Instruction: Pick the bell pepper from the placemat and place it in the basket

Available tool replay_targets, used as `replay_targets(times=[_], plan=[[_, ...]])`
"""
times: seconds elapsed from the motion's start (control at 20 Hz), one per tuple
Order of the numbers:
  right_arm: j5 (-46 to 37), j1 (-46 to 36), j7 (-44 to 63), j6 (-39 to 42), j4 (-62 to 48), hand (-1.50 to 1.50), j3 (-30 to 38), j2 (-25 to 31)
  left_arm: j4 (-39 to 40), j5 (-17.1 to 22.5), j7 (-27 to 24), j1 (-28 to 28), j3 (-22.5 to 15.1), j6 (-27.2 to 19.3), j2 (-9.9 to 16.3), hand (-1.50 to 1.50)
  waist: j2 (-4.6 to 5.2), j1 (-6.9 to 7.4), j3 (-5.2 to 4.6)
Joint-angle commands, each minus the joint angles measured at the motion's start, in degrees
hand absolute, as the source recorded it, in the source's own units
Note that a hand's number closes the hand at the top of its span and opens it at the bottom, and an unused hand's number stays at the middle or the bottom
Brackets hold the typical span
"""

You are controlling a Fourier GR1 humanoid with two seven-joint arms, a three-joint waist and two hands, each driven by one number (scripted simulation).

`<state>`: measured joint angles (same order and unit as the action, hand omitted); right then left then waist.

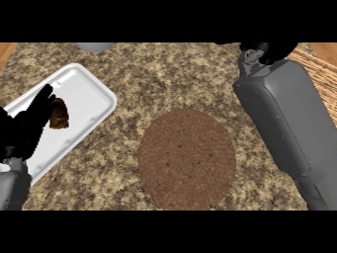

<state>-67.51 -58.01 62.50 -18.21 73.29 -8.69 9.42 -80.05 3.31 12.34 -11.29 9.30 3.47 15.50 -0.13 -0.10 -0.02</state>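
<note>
Your right hand (pixel 267 51) sits far right beside the basket (pixel 331 84), fingers unreadable, pepper unseen — release short of the rim and it lands on the worktop (pixel 171 74).

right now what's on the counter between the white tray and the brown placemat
Nothing: in the head view, only bare speckled counter lies between the tray and the placemat. No pepper shows on the placemat.

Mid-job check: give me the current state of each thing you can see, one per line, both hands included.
placemat: bare, nothing on it.
basket: at right edge, contents not visible.
white tray: holds a brown item.
left hand: open, resting, fingers up over the tray.
right hand: at basket's rim, mostly cut off; fingers unclear.
bell pepper: not visible.
</note>
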Motion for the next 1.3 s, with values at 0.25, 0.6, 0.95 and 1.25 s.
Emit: replay_targets(times=[0.25, 0.6, 0.95, 1.25], plan=[[2.3, 12.6, -4.2, 2.9, 7.6, 1.5, 5.2, 5.4, -3.7, -0.9, 1.8, 2.2, -1.1, -1.1, -1.6, 0.0, -0.04, -0.02, 0.03], [7.8, 17.4, -14.6, -6.3, 2.3, 1.5, 11.5, 6.0, 0.0, 0.9, 1.4, -0.9, 2.0, 1.4, 1.0, 0.0, 0.17, 0.25, 0.03], [7.5, 19.3, -13.9, -14.0, -1.2, -1.5, 19.2, 8.0, -1.8, 0.0, -0.2, 1.2, 0.2, 1.3, -1.0, 0.0, 0.16, 0.47, 0.04], [15.7, 17.3, -27.0, -15.9, -11.4, -1.5, 21.7, 10.6, -0.3, 0.1, 0.3, 0.4, 1.8, 1.4, -0.2, 0.0, 0.26, 0.58, 0.04]])
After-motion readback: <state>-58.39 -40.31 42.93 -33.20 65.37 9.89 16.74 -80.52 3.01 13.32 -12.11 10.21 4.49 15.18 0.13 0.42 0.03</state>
